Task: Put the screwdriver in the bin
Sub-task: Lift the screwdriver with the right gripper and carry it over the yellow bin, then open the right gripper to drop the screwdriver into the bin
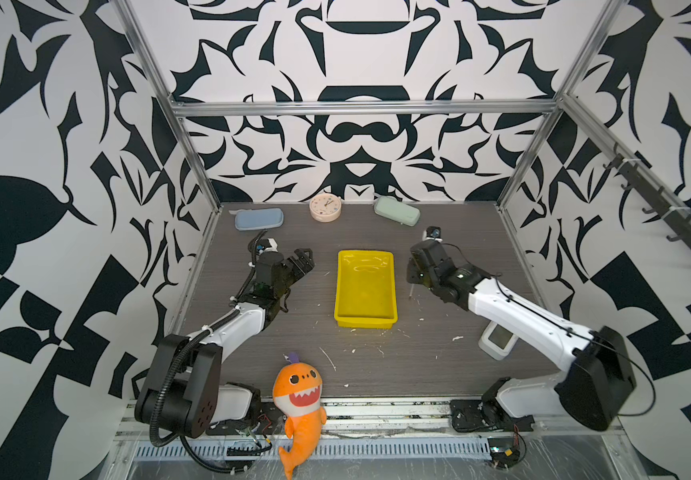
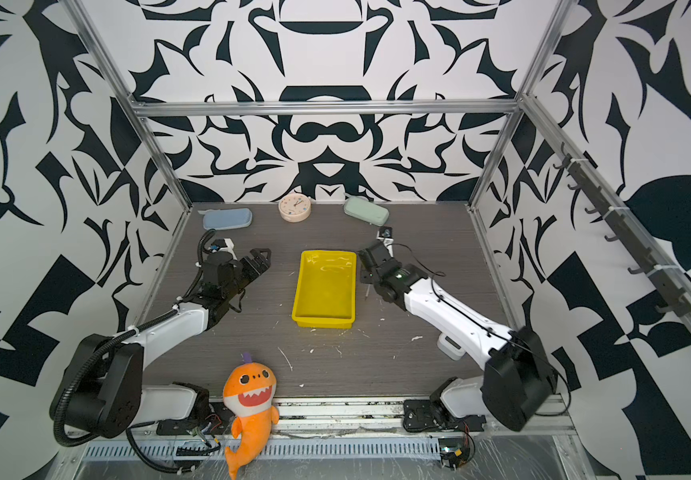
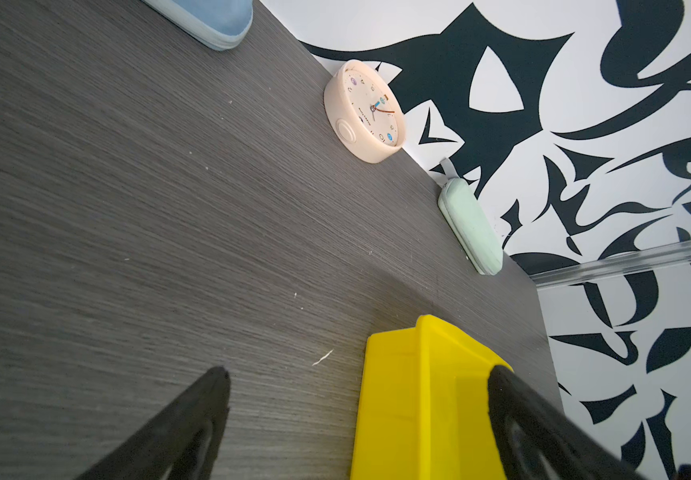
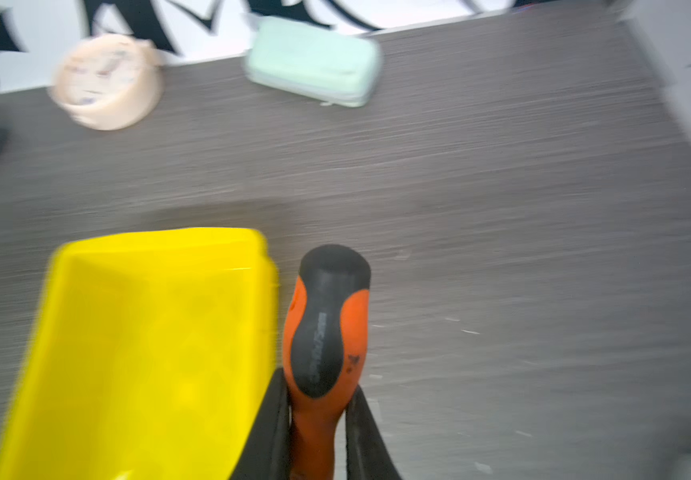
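Note:
The yellow bin (image 1: 364, 291) (image 2: 324, 286) stands empty mid-table. My right gripper (image 1: 415, 270) (image 2: 366, 266) hovers just beside the bin's right rim, shut on the screwdriver. In the right wrist view the orange handle with black end cap (image 4: 327, 316) sticks out past the closed gripper (image 4: 319, 386), next to the bin's wall (image 4: 148, 353). In both top views only the thin shaft (image 1: 411, 291) (image 2: 366, 293) shows below the gripper. My left gripper (image 1: 304, 259) (image 3: 360, 374) stands open and empty left of the bin (image 3: 410, 407).
A blue pouch (image 1: 258, 219), a round pink clock (image 1: 325, 207) and a green pouch (image 1: 397, 211) line the back wall. An orange shark plush (image 1: 298, 399) leans at the front edge. A white device (image 1: 497, 338) lies under the right arm.

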